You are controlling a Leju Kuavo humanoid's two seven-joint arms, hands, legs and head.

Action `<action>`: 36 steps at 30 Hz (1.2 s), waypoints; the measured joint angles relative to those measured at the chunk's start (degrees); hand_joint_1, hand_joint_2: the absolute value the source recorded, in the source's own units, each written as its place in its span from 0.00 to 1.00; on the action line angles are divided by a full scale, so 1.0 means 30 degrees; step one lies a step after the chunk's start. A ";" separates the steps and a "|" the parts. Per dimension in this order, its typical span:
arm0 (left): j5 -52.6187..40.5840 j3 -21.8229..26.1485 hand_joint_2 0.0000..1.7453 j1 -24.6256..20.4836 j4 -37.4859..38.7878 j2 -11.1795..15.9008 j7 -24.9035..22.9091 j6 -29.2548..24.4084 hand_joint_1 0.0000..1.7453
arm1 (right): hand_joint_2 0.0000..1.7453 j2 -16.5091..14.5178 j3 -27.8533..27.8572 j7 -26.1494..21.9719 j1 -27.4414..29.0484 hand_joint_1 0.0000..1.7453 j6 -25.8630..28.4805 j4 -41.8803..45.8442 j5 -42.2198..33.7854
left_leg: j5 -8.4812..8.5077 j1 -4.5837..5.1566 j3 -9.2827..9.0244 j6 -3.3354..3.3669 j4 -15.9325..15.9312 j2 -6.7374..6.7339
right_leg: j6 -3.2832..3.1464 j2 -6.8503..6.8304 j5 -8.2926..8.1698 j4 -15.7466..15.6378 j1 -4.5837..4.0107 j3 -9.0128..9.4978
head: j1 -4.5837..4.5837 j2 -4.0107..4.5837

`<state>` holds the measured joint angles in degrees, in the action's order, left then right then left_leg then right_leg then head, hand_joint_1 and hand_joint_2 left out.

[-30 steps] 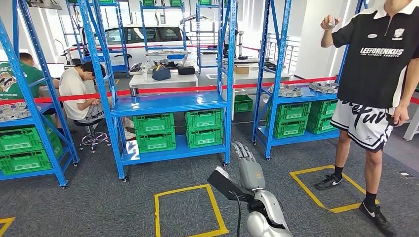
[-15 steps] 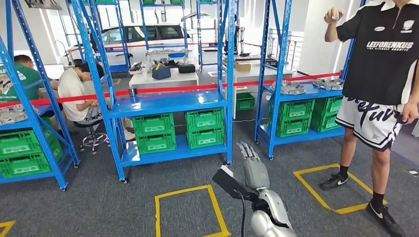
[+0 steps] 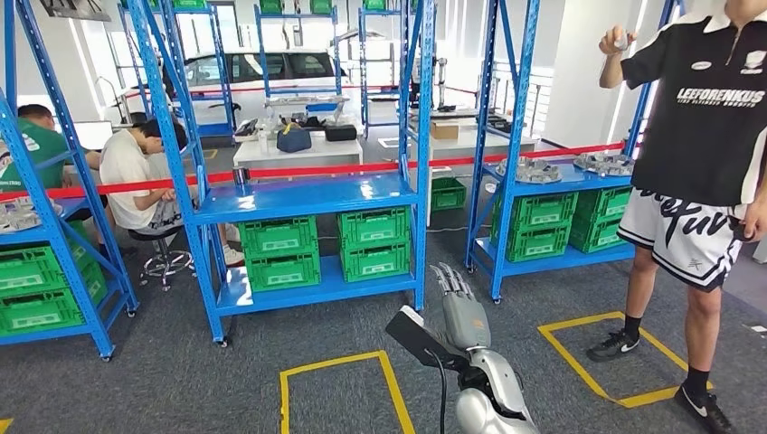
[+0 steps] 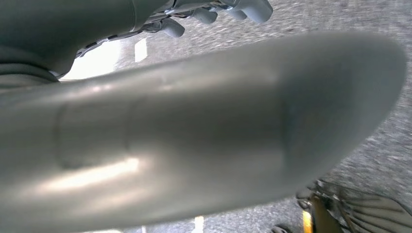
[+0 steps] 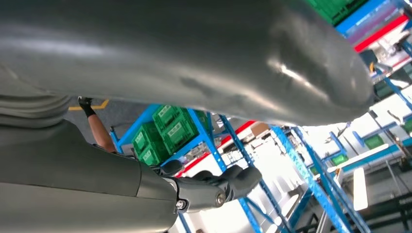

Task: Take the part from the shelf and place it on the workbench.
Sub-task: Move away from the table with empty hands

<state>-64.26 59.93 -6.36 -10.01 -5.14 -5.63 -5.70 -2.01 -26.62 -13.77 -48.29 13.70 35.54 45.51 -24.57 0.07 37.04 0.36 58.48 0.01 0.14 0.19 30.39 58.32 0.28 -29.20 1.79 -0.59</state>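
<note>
Grey metal parts [image 3: 529, 169] lie on the middle level of the blue shelf [image 3: 503, 136] at the right, with more of them [image 3: 604, 163] further along it. My right hand [image 3: 457, 303] hangs low in front of me over the carpet, well short of the shelves, fingers stretched out and holding nothing. In the right wrist view the hand [image 5: 170, 58] has its fingers [image 5: 228, 182] free of any object. My left hand [image 4: 194, 126] hangs above the grey floor with nothing in its fingers [image 4: 243, 7].
A person in a black shirt [image 3: 705, 99] stands close on the right, one hand raised with a small object. The blue middle shelf [image 3: 298, 194] holds green crates [image 3: 280, 249]. Yellow floor squares [image 3: 339, 389] mark the carpet. Two seated people [image 3: 127, 172] are at the left.
The whole picture has shifted a little, so the camera has moved; the shelves spread slightly outward. My right hand keeps the same outstretched pose.
</note>
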 joint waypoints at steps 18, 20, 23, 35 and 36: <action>-0.0109 0.0000 0.00 -0.0254 -0.0004 -0.0314 0.0009 -0.0073 0.00 | 0.00 0.0410 0.0015 0.0046 0.0219 0.00 0.0299 -0.0102 0.0184 | -0.1845 -0.0040 -0.1517 -0.0485 0.1936 0.0219 | -0.0663 0.0040 -0.1668 0.0045 -0.0011 -0.2085 | -0.0221 0.0005; -0.0109 0.0000 0.00 -0.0281 0.0000 -0.0348 0.0008 -0.0073 0.00 | 0.00 0.0408 0.0015 0.0046 0.0243 0.00 0.0313 -0.0102 0.0200 | -0.2511 -0.0118 0.0041 -0.0696 0.4144 0.0143 | -0.0754 0.0050 -0.1398 0.0030 -0.0003 -0.1802 | -0.0219 0.0007; -0.0109 0.0000 0.00 -0.0195 -0.0006 -0.0344 0.0017 -0.0075 0.00 | 0.00 0.0408 0.0020 0.0113 0.0441 0.00 0.0313 -0.0104 0.0240 | -0.3205 -0.0157 0.1427 -0.0745 0.4991 0.0108 | -0.0734 0.0073 -0.0885 0.0037 0.0000 -0.1219 | -0.0220 0.0007; -0.0109 0.0000 0.00 -0.0184 -0.0055 -0.0286 0.0228 -0.0073 0.00 | 0.00 0.0390 0.0386 0.0261 0.0672 0.00 0.0441 -0.0100 0.0612 | -0.0359 -0.0102 -0.0825 0.0454 -0.0147 0.0089 | 0.0250 0.0017 0.0607 0.3898 -0.0002 -0.2497 | -0.0208 0.0000; -0.0109 0.0000 0.00 -0.0182 -0.0064 -0.0271 0.0228 -0.0073 0.00 | 0.00 0.0390 0.0403 0.0252 0.0754 0.00 0.0439 -0.0106 0.0612 | -0.0513 -0.0099 -0.0960 0.0471 -0.0147 0.0110 | 0.0307 0.0018 0.1154 0.4824 0.0011 -0.3298 | -0.0210 0.0000</action>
<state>-64.59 59.93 -6.91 -10.20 -5.95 -4.95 -5.92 -0.84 -25.41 -13.01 -46.02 15.02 35.22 47.34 -26.11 -0.22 34.16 1.78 58.03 0.34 1.06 0.25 33.85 72.79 0.32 -39.10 1.16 -0.59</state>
